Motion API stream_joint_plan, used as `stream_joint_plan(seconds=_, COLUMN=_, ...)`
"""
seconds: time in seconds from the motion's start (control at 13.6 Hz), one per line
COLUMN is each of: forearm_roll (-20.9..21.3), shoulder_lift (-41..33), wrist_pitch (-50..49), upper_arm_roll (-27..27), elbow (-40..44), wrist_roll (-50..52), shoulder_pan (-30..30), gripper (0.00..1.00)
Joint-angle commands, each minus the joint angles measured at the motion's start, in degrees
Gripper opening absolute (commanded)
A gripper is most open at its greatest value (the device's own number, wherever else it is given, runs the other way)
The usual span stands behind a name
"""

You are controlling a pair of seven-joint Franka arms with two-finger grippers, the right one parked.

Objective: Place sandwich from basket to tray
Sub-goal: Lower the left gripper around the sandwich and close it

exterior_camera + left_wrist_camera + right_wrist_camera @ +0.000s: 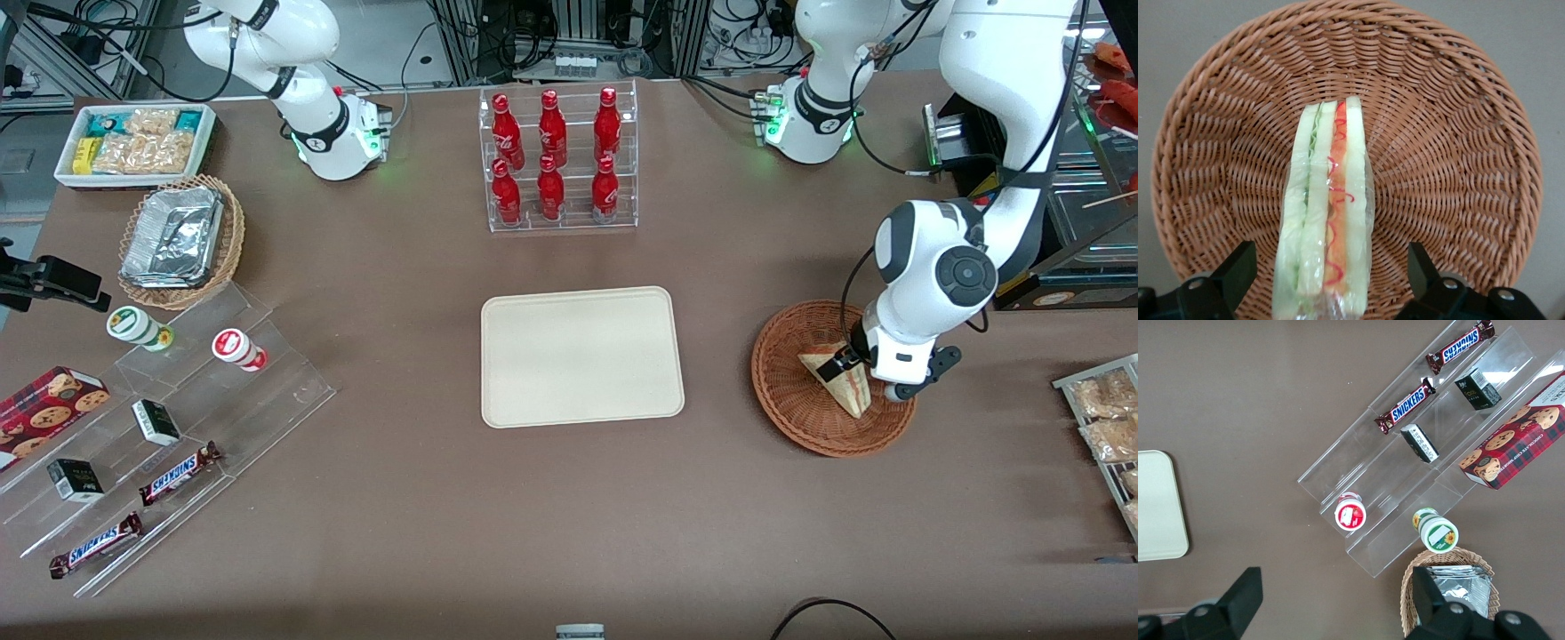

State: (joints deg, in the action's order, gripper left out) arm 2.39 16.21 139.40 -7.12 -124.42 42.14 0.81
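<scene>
Reddish-brown wicker basket (1458, 133) — inside it the sandwich (1328, 213) is below the tool (1328, 273), fingers apart, not touching.

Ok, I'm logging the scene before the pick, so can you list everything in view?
sandwich: one, pale bread, red and green filling, in the basket, below the gripper's fingers
basket: one, reddish-brown wicker, toward the working arm's end
tray: one, cream, mid-table, nothing on it
bottle rack: one, clear, six red bottles, farther from the front camera than the tray
foil-container basket: one, tan, toward the parked arm's end
snack box: one, white, beside the foil-container basket
acrylic stand: one, clear, with Snickers bars, small cartons, cups
cookie box: one, red
gripper: left arm's, open, over the basket, above the sandwich
</scene>
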Motion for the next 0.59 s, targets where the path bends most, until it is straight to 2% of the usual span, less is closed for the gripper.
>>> stream_joint_plan(seconds=0.0, forearm_roll=1.21, shoulder_lift=1.19, wrist_pitch=1.58, upper_arm_roll=-0.18, elbow=-0.21, wrist_roll=3.82, shoulder_pan=0.16, gripper=1.0)
stream_joint_plan(seconds=0.07, forearm_roll=1.21, shoulder_lift=1.27, wrist_pitch=1.58, upper_arm_roll=-0.18, elbow=-0.21, wrist_roll=4.18, shoulder_pan=0.16, gripper=1.0)
stream_joint_plan(seconds=0.15, forearm_roll=1.21, shoulder_lift=1.28, wrist_pitch=1.49, upper_arm_roll=-0.18, elbow=-0.21, wrist_roll=4.18, shoulder_pan=0.16, gripper=0.84)
stream_joint_plan(seconds=0.29, forearm_roll=1.3, shoulder_lift=1.01, wrist_pitch=0.62, upper_arm_roll=-0.18, elbow=-0.21, wrist_roll=3.4, shoulder_pan=0.16, gripper=0.09)
stream_joint_plan(seconds=0.37, forearm_roll=1.47, shoulder_lift=0.84, wrist_pitch=-0.34, upper_arm_roll=-0.18, elbow=-0.21, wrist_roll=2.78, shoulder_pan=0.16, gripper=0.0)
stream_joint_plan(seconds=0.51, forearm_roll=1.56, shoulder_lift=0.31, wrist_pitch=-1.67, upper_arm_roll=-0.09, elbow=-0.21, wrist_roll=-0.54, shoulder_pan=0.16, gripper=0.0)
